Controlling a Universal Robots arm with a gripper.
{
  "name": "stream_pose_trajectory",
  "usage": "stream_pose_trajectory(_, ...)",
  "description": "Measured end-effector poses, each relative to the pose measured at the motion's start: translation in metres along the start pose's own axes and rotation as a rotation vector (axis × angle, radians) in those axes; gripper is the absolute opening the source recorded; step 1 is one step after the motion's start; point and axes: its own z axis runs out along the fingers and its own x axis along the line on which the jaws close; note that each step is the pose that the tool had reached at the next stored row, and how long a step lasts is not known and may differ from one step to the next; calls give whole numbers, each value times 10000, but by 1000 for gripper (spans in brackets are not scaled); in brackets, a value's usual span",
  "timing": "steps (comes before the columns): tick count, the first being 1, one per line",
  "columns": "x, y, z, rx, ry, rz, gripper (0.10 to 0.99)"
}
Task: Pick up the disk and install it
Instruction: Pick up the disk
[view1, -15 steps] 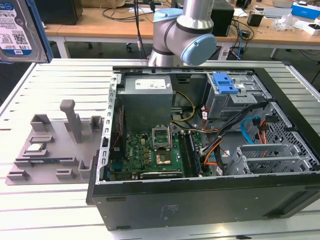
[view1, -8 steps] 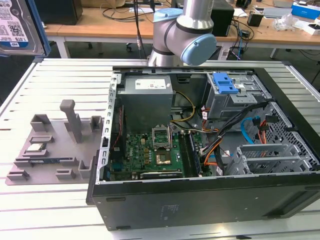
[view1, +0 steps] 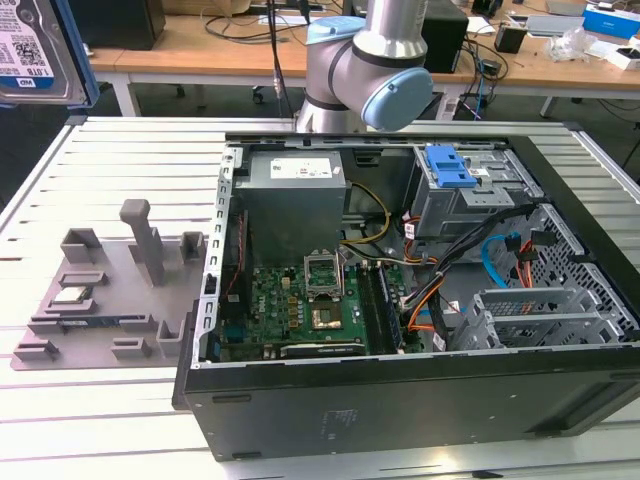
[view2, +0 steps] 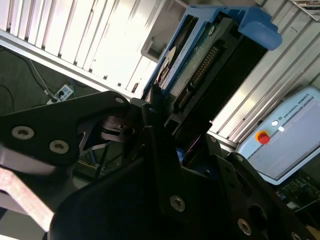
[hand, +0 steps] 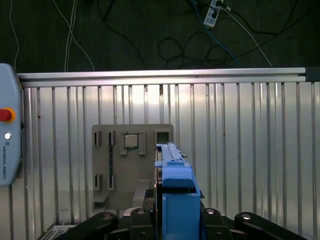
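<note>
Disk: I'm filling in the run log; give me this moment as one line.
end effector: shut on the disk | disk: held aloft above the table | computer case: open, disk not installed

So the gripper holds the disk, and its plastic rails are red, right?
Not quite: the rails are blue, not red. The first wrist view shows it. The gripper does hold the disk.

Exterior view evenly bright; second wrist view: blown-out glare on slatted table (view2: 115, 45), foreground in dark shadow.
</note>
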Motion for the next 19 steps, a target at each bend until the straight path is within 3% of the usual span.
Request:
stream_pose_trajectory(11,-1,-62,-1,0,1,-1,365)
stream_pose_trajectory(19,-9,-341,-4,0,0,0,365)
